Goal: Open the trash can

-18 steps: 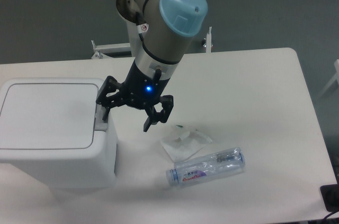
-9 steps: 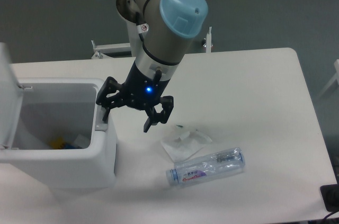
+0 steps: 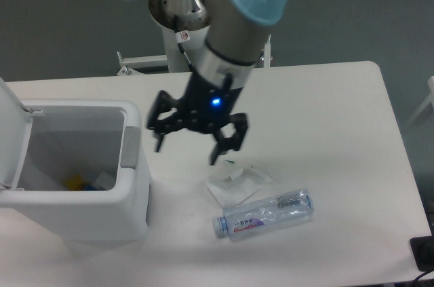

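Gripper [image 3: 188, 148]: black, two-fingered, blue light lit on its body. Fingers spread wide, one tip at the left, the other at the right; nothing between them, touching nothing. It hangs above the table [image 3: 325, 110], just right of the trash can [image 3: 88, 212] and apart from it.

Arm [image 3: 230, 43]: grey with pale blue caps, coming down from the far top of the scene to the gripper.

Trash can: large white bin at the near left of the table. Lid [image 3: 12, 131] raised, standing upright at the bin's left edge. Grey button tab [image 3: 131, 146] on the right rim. Interior visible; some small items, one yellow and one blue, lie at the bottom, too small to tell.

Clear bottle [image 3: 266, 214]: lying on its side at near centre, right of the bin, well apart from it.

Crumpled clear wrapper [image 3: 237, 182]: on the table just beyond the bottle, below the gripper's right finger.

Change from half a second ago: the gripper was at the bin's button tab; it has since moved right and clear of the bin. The lid remains up. One second ago the lid lay shut.
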